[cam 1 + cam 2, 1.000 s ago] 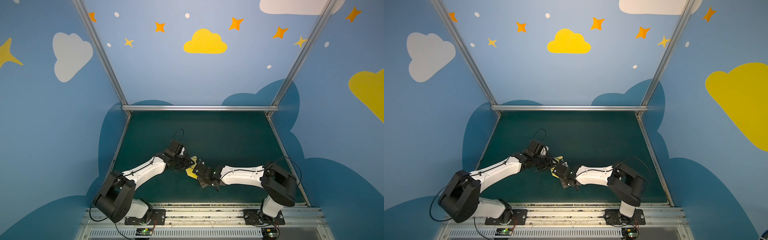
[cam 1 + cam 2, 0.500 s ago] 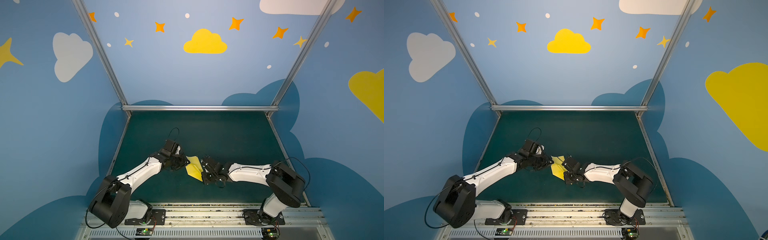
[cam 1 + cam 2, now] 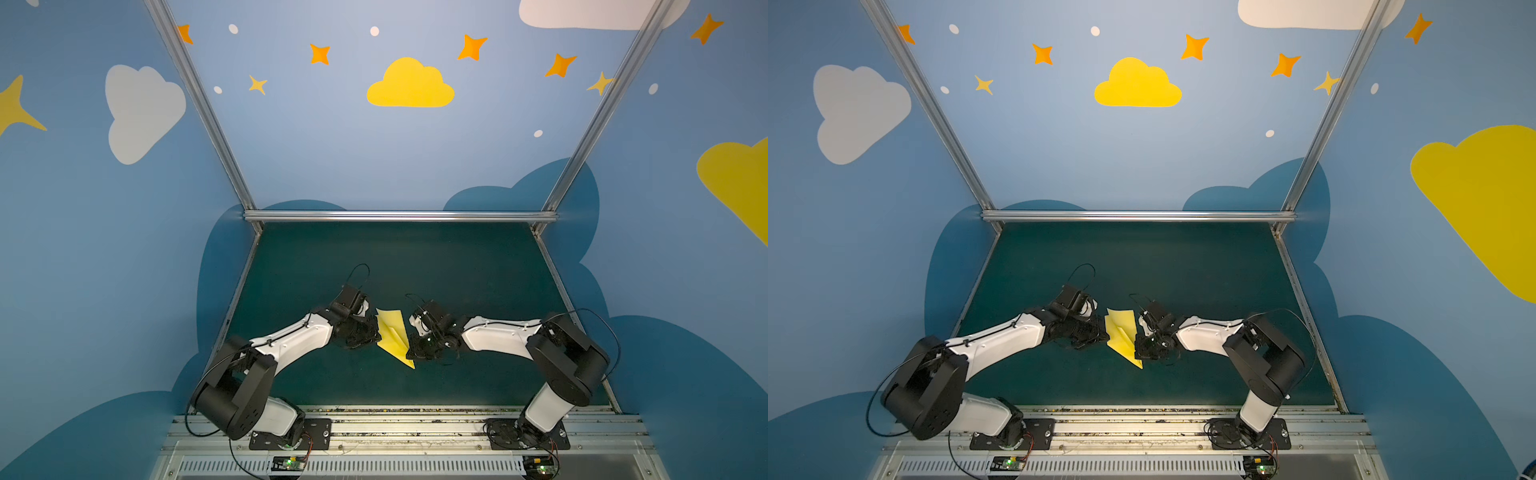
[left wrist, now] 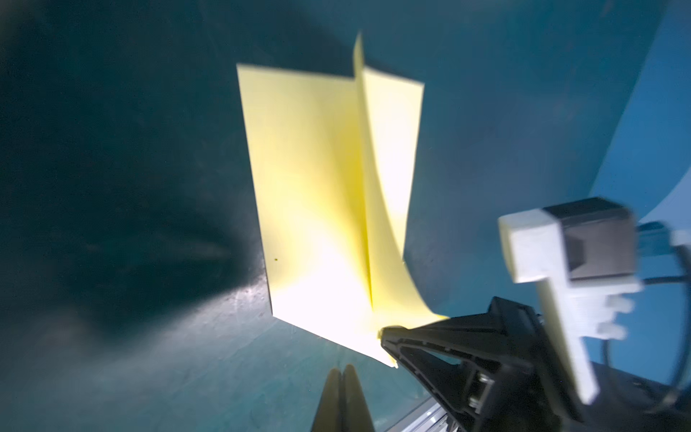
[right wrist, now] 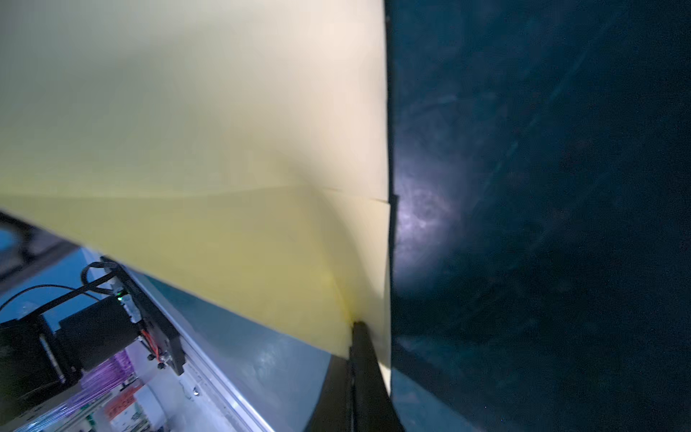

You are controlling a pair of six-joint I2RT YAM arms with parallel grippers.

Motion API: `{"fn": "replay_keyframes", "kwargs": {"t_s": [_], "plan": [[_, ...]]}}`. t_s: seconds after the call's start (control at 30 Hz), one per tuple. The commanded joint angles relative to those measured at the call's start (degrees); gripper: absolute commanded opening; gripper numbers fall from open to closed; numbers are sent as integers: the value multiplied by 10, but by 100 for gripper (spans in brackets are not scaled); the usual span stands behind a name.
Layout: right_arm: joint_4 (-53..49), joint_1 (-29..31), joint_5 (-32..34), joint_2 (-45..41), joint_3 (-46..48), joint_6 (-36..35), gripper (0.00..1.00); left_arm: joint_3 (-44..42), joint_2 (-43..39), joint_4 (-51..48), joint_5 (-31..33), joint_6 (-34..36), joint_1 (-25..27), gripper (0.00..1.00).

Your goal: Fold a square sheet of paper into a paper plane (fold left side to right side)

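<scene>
The square sheet of paper, now folded into a pale yellow paper plane (image 3: 392,334) (image 3: 1120,334), lies slantwise on the green mat between the two grippers, nose toward the front. My right gripper (image 3: 410,350) (image 3: 1136,351) (image 5: 357,326) is shut on the plane's edge near the nose, and its black fingers (image 4: 411,336) pinch the paper plane (image 4: 318,194) there. One flap stands up along the centre crease. My left gripper (image 3: 376,337) (image 3: 1104,338) (image 4: 344,369) is shut and empty, just off the plane's left edge. The paper plane (image 5: 224,142) fills much of the right wrist view.
The green mat (image 3: 415,266) is bounded by an aluminium bar (image 3: 399,216) at the back and blue painted walls at the sides. A metal rail (image 3: 395,424) with both arm bases runs along the front edge.
The right gripper has turned, uncovering more of the plane between the two grippers. The left gripper has closed and come down a little without the paper. The right gripper has kept its hold.
</scene>
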State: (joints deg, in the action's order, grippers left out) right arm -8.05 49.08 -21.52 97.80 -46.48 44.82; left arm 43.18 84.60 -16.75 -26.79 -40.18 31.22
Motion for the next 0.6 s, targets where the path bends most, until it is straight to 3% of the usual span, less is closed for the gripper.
{"fn": "replay_keyframes", "kwargs": {"t_s": [0.0,0.57], "plan": [[33,4,-27,61,45,19,0,24,29,10,-7,21,19,4],[50,-3,-28,60,64,13,0,55,101,53,-12,18,42,4]]}}
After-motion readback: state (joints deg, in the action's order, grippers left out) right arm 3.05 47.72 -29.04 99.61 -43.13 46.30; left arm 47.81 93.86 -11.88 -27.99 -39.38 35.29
